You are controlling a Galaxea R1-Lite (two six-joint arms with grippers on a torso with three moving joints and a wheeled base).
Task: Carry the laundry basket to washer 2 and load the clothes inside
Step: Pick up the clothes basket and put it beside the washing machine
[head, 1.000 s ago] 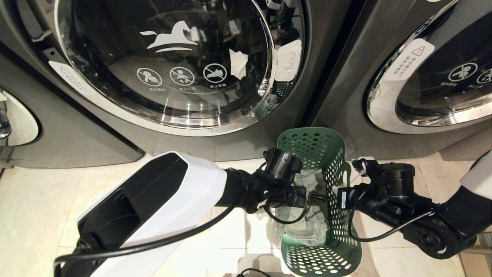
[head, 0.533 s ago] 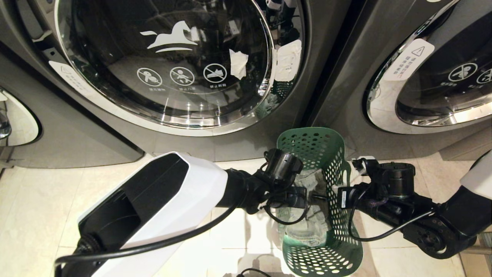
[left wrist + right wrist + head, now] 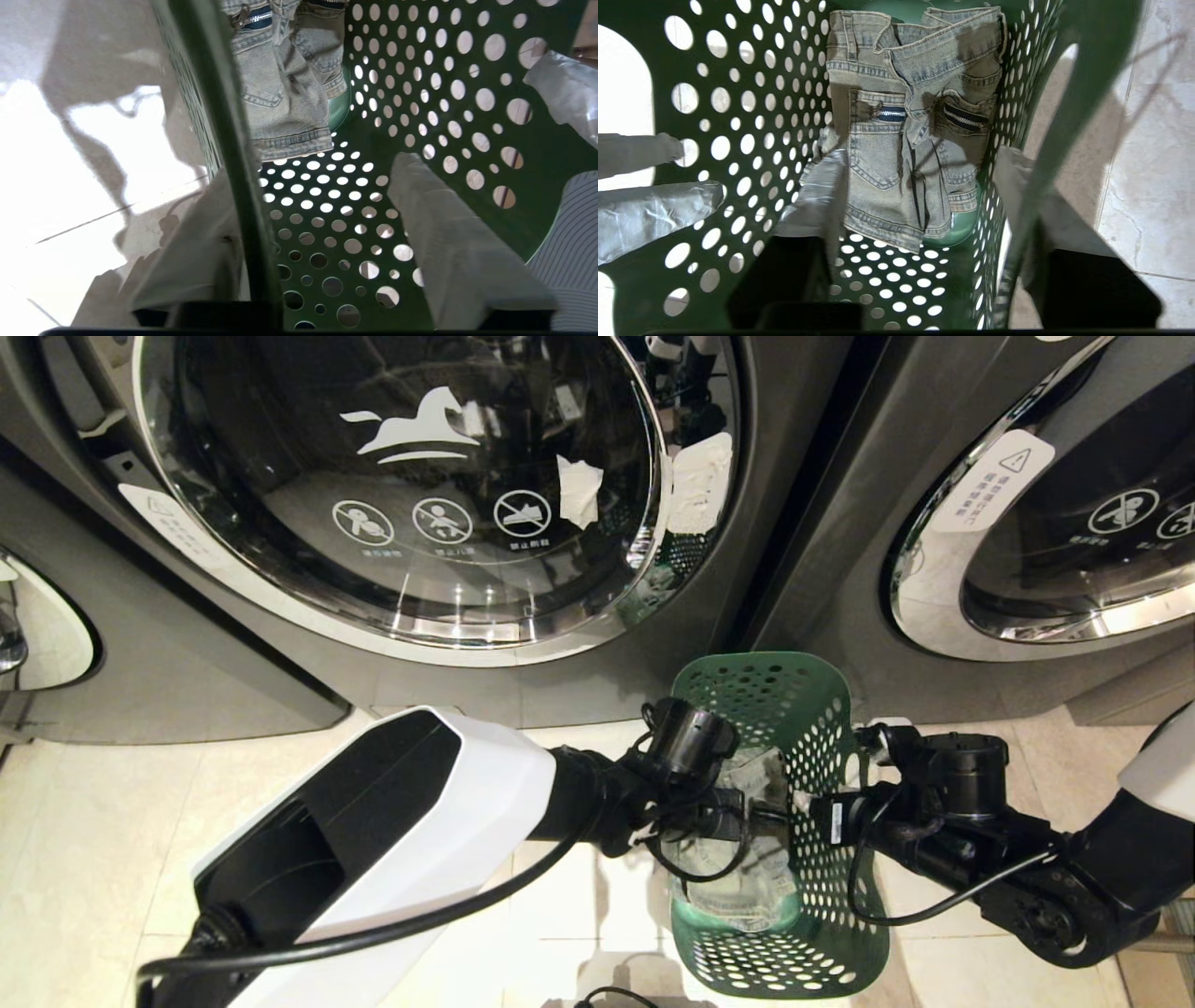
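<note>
The green laundry basket stood on the tiled floor just in front of the seam between two washers, with the big round door of the left machine shut above it. A pair of denim shorts lay in its bottom.

The left gripper straddled the basket's left rim, one finger outside and one inside, the fingers apart and not pinching it. The right gripper straddled the right rim the same way, its fingers likewise spread with the wall loose between them.

By the look of it, the carrying step was over and the basket had just been let go at the machine. Loading was not yet begun. The next move would call for lifting both grippers clear of the rims without tipping the basket, then getting the washer door open before reaching down for the shorts.
</note>
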